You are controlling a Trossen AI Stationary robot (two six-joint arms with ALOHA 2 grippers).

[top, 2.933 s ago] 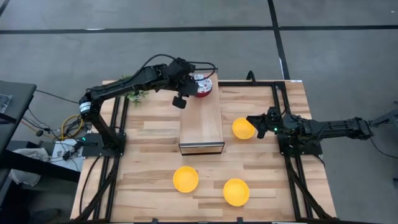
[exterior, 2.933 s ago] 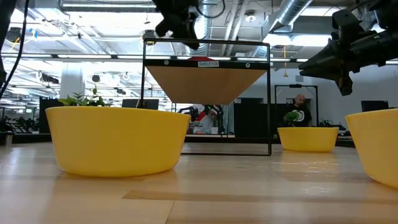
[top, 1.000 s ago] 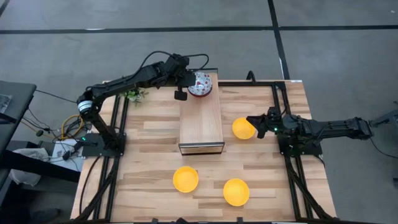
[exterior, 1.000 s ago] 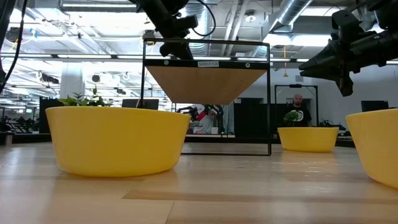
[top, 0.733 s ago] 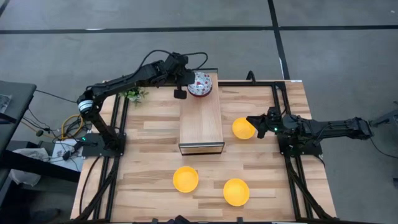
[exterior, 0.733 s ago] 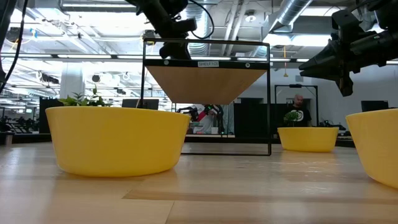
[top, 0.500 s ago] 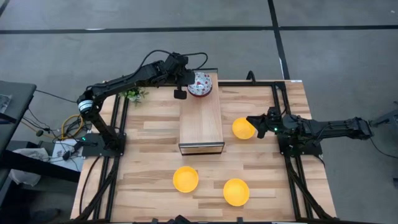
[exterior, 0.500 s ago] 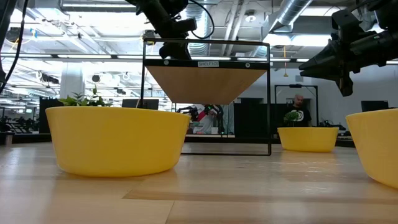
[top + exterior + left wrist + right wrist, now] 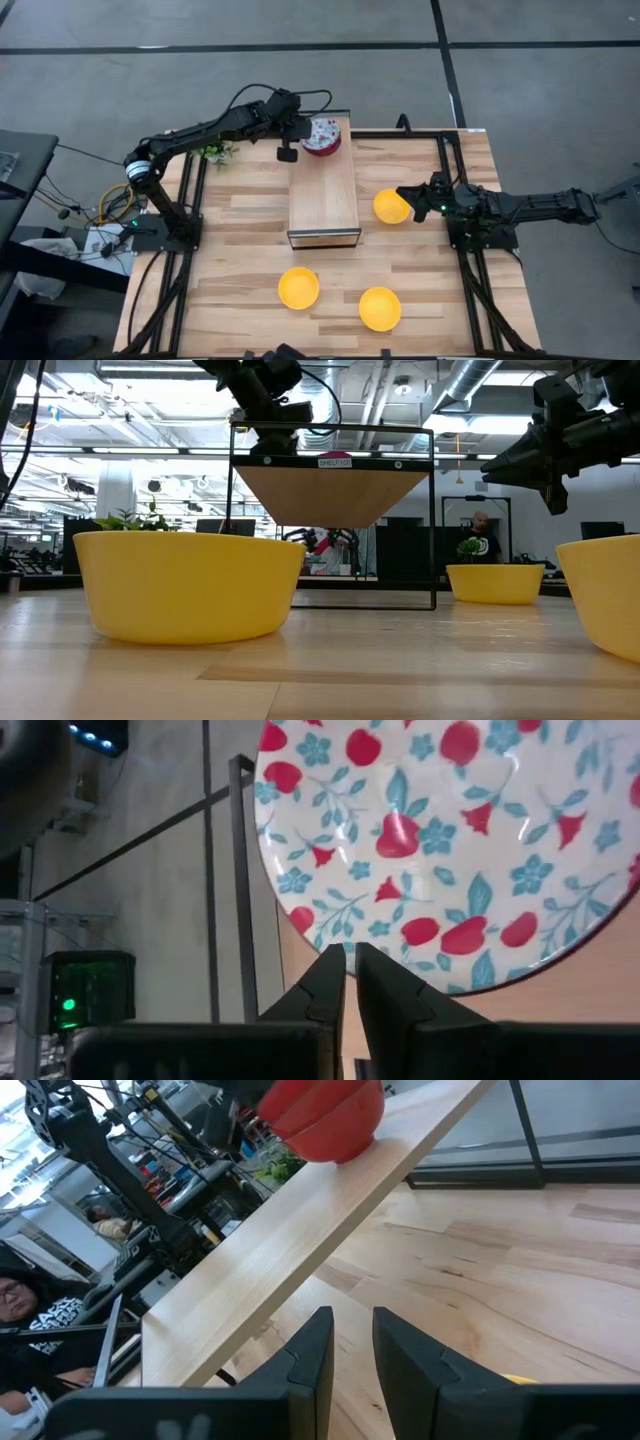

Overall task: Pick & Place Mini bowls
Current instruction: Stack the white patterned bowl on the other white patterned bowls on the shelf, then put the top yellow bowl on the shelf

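A white mini bowl with a red-and-blue flower pattern [image 9: 322,134] [image 9: 450,840] sits on its base at the far end of a raised wooden shelf [image 9: 323,200]; its outer wall shows red [image 9: 320,1115]. My left gripper [image 9: 303,138] [image 9: 348,960] is shut, its tips right at the bowl's left rim. Three yellow mini bowls rest on the table: one [image 9: 391,207] right of the shelf, two [image 9: 298,288] [image 9: 379,308] near the front. My right gripper [image 9: 408,197] [image 9: 352,1325] hangs above the right yellow bowl's rim with a narrow gap between its fingers, nothing in it. My left gripper's shut fingertips [image 9: 330,970] stand against the floral bowl's rim [image 9: 345,942] on its left side, coming slanting down from the table's left. Whether they touch the rim, I cannot tell. The rim is not between the fingers, and the bowl sits level on the shelf.
The shelf stands on a black wire frame [image 9: 433,520] above the table's middle. A small green plant [image 9: 215,152] sits at the far left corner. Black rails [image 9: 445,170] run along both sides of the table. Bare wood lies between the shelf and the front bowls.
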